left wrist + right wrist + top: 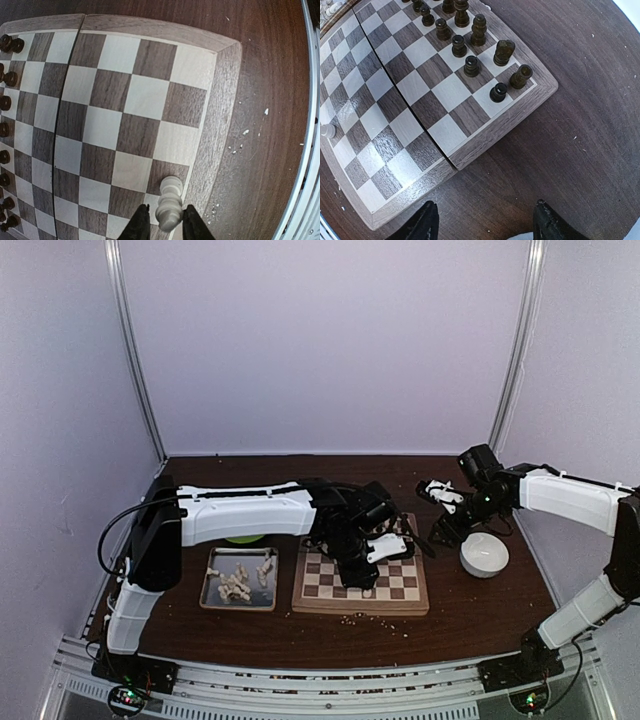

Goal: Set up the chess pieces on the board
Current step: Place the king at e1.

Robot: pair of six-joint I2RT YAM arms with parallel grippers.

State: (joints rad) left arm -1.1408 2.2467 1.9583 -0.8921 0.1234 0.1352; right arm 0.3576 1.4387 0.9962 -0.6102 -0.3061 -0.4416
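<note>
On the near row of the board (220, 125), partway along from its near right corner, a white chessman (170, 200) is standing upright, though we cannot tell whether its base is touching the square. The left gripper (166, 220) is open narrowly around it, one finger on each side of its lower body, and we are seeing nothing else in that grip. Along the far two rows the dark chessmen (471, 65) are standing upright in lines, and the squares between them and the white one are lying bare. Just left of the board we are seeing a silver tray (208, 585) with a loose heap of cream chessmen (238, 583) lying in it. To the right of the board, the right gripper (485, 220) is hanging over the table (470, 610) with its fingers (422, 222) spread wide and nothing between them. A white bowl (484, 555) is sitting near it, further right. Pale crumbs (245, 132) are lying on the table by the board's near rim.
</note>
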